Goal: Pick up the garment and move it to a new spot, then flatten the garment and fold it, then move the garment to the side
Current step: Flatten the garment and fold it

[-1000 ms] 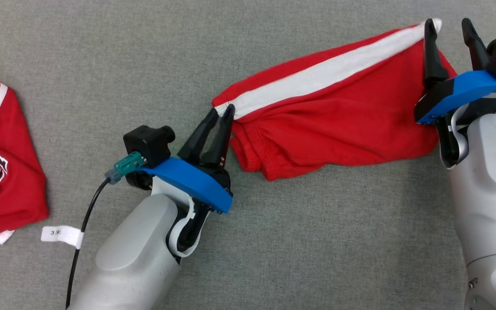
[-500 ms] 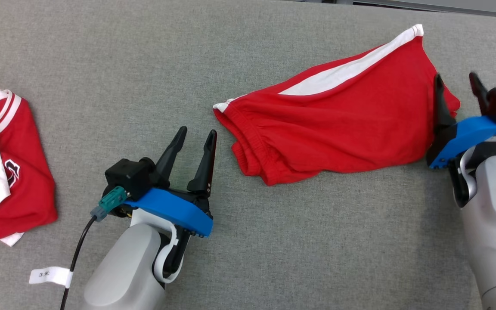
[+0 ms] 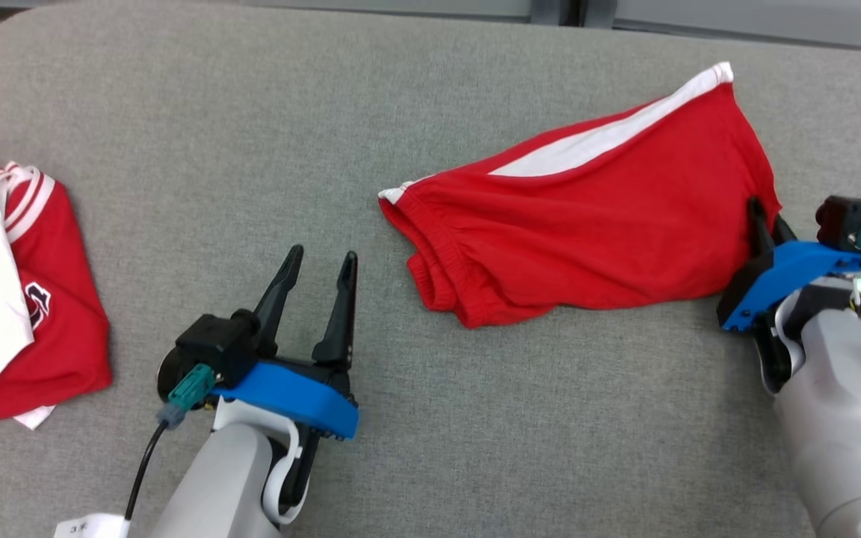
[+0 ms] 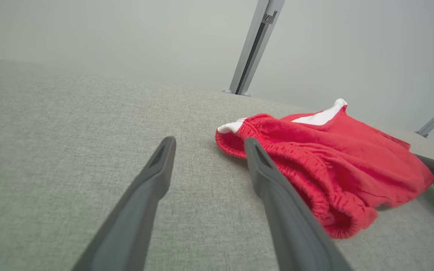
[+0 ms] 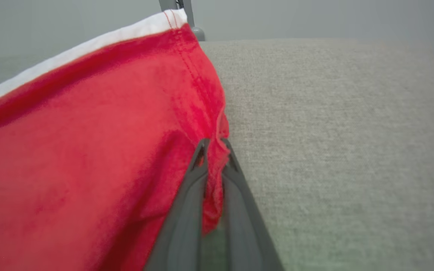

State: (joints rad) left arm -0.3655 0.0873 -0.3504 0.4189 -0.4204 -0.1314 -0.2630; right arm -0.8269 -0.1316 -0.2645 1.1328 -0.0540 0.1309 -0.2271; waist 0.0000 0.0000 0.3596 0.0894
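1. Head view gives us the garment (image 3: 587,224), red shorts with a white side stripe. It lies on the grey fabric surface (image 3: 251,112), bunched at the elastic waistband end.
2. Our right gripper (image 3: 758,213) sits at the garment's hem end, opposite the waistband. From the head we make out one dark finger against the red cloth. The other shows just past the cloth's edge.
3. Right wrist view settles its grip. The fingers (image 5: 187,203) are drawn almost together, with a fold of the garment's hem pinched between the tips. How far the cloth runs down between them is too blurred to tell.
4. Our left gripper (image 3: 323,254) stands apart from the garment, off its waistband end. Its fingers are spread wide with nothing between them.
5. Left wrist view has one of those spread fingers overlapping the waistband in the picture. The garment's far end lies beside a green-lit part of the other arm.
6. A crumpled red-and-white jersey (image 3: 19,299) lies well apart from the garment, beyond the left gripper. The frame edge cuts it off, and its printed mark is partly folded under.
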